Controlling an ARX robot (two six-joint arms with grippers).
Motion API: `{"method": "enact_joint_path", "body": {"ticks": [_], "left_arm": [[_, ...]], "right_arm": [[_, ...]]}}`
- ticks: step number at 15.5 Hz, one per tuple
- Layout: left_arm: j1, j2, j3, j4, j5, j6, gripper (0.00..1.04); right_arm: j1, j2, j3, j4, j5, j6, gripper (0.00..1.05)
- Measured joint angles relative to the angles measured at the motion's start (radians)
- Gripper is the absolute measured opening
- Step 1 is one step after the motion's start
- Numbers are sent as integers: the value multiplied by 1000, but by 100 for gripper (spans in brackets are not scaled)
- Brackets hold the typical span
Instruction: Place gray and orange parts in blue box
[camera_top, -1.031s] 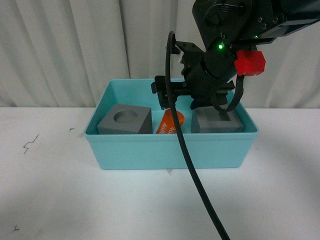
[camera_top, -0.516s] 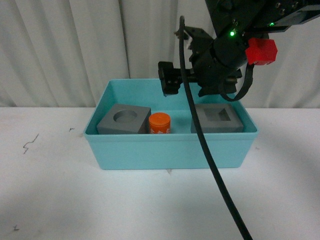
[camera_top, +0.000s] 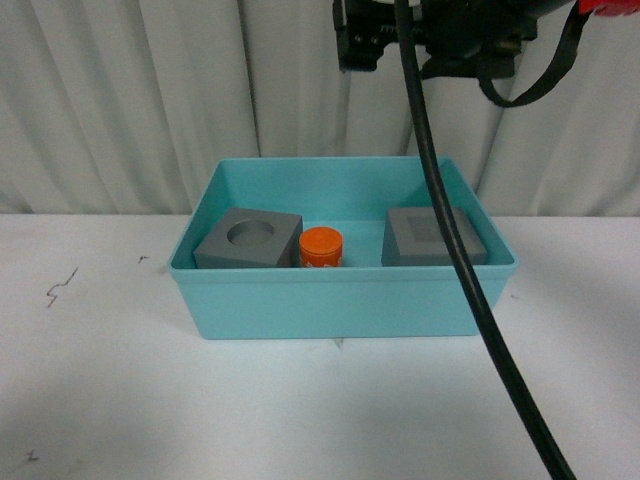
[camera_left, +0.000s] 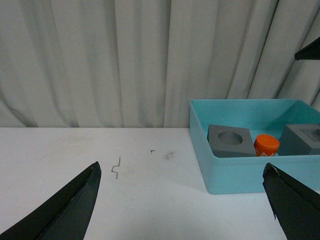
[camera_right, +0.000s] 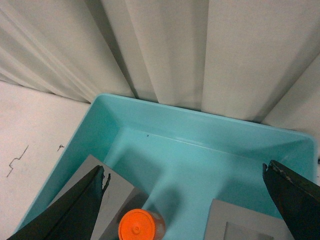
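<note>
Blue box (camera_top: 340, 300) on table (camera_top: 150, 400): two gray cubes (camera_top: 250, 240) (camera_top: 433, 237) at 9 and 3 o'clock of central orange cylinder (camera_top: 321, 246). Left gripper (camera_left: 182, 200), right gripper (camera_right: 190, 187): jaws apart, empty.

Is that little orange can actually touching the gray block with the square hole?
Apart. The front view shows bare blue floor between the orange cylinder and the gray cube with the square recess.

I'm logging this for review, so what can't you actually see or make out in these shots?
- Front view: right gripper cut off by the top edge; its jaws are visible.
- Front view: a black cable crosses the square-recess cube.
- Right wrist view: both cubes cut off by the bottom edge.
- Orange cylinder: numbers unreadable, box wall hides its lower part.
</note>
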Motion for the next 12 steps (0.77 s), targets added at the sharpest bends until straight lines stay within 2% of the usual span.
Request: {"method": "enact_joint_path", "body": {"ticks": [2,4,5,6,7,8,9,12], "left_arm": [[0,0,0,0,0,0,98],[0,0,0,0,0,0,98],[0,0,0,0,0,0,98],[0,0,0,0,-1,0,98],[0,0,0,0,0,0,98],[0,0,0,0,0,0,98],[0,0,0,0,-1,0,98],[0,0,0,0,0,0,98]], "right_arm": [[6,-47,-24,28,14,14,98],[17,-145,-224,414,278,-30,83],[3,-237,-412,611,398,-55,70],[-86,-393,-714,852,406,-69,44],[-137,-553,-1032,956,331,-77,6],[-201,-710,-1228,995,290,-80,2],[-228,-837,-1358,988,245,-81,2],[-259,-945,-1433,953,224,-81,2]]}}
